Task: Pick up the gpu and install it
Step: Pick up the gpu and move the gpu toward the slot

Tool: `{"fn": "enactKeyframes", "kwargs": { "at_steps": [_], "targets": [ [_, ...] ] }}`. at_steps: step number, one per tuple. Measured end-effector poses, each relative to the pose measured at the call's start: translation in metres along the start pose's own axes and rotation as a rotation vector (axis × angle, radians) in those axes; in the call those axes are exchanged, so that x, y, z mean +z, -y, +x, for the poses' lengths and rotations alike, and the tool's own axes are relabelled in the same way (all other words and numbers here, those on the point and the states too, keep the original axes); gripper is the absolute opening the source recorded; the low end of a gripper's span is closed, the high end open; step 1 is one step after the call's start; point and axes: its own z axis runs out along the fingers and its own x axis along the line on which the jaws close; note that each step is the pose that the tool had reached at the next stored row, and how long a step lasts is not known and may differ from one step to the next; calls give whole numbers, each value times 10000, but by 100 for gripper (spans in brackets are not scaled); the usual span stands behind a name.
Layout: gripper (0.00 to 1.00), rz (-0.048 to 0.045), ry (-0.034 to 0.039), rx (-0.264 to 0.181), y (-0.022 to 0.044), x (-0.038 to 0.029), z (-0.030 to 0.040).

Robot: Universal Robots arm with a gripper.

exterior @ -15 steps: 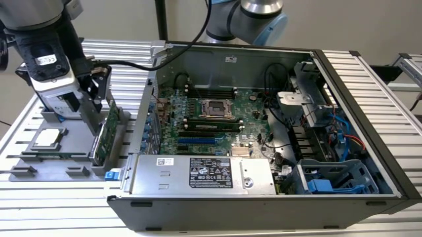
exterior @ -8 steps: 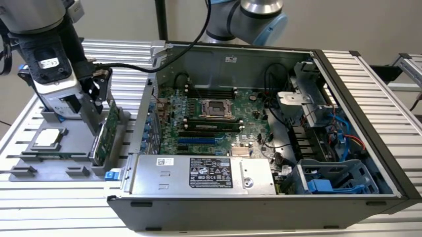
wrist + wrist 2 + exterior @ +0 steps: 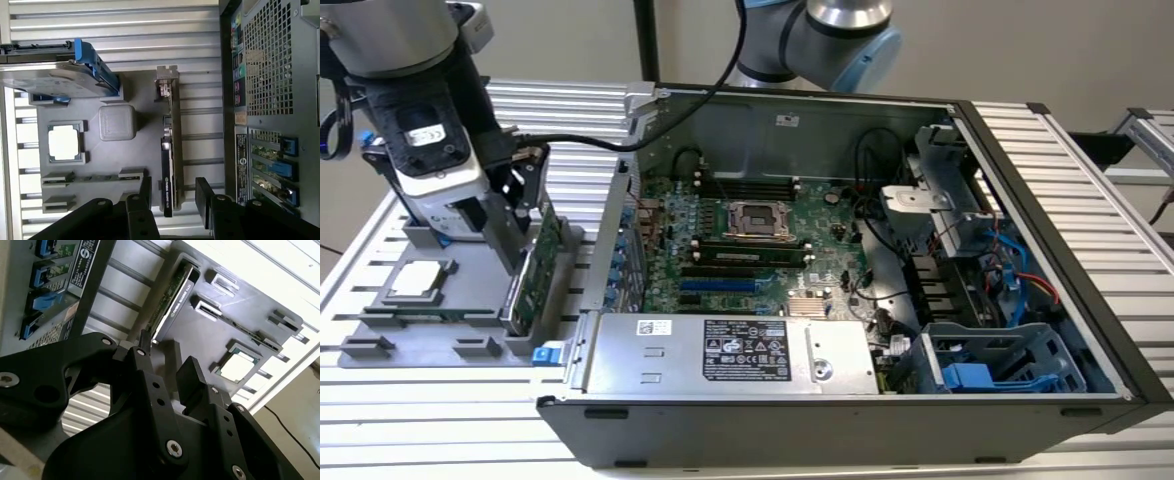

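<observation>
— Where is the gpu (image 3: 171, 150) sitting?
— It is standing on its long edge in a slot of the grey moulded tray (image 3: 142, 150), outside the computer case (image 3: 270, 75). Its silver bracket (image 3: 166, 76) is at the end nearer the gripper (image 3: 175, 194).
— And the claw?
— It is hanging released over the card's middle, toward the bracket. The two black fingers (image 3: 204, 192) are straddling the thin card, one beside each face, with a sliver of gap showing on both sides. Nothing is being gripped.
— How much room is lying around it?
— On one side the case's perforated steel rear wall is running parallel to the card, near it, with the ribbed metal slats of the table (image 3: 125, 30) showing between. On the other side bare matte tray is lying open as far as a rounded grey block (image 3: 116, 122) and a square processor (image 3: 64, 142) in its recess. The blue-framed hard drive (image 3: 55, 82) is sitting well apart, beyond the block.
— Inside the case?
— In the exterior view it is lying open, with the green motherboard (image 3: 747, 230) exposed between upright walls. A boxy silver power supply (image 3: 720, 352) is sitting along the near edge.
</observation>
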Motion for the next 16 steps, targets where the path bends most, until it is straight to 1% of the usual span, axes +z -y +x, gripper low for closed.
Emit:
{"fn": "enactKeyframes", "kwargs": {
  "at_steps": [6,10,16],
  "targets": [
    [100,-1,4,-6,-23,47,6],
    [100,0,5,-8,-34,91,9],
    [100,-2,6,-10,-74,168,15]
  ]
}}
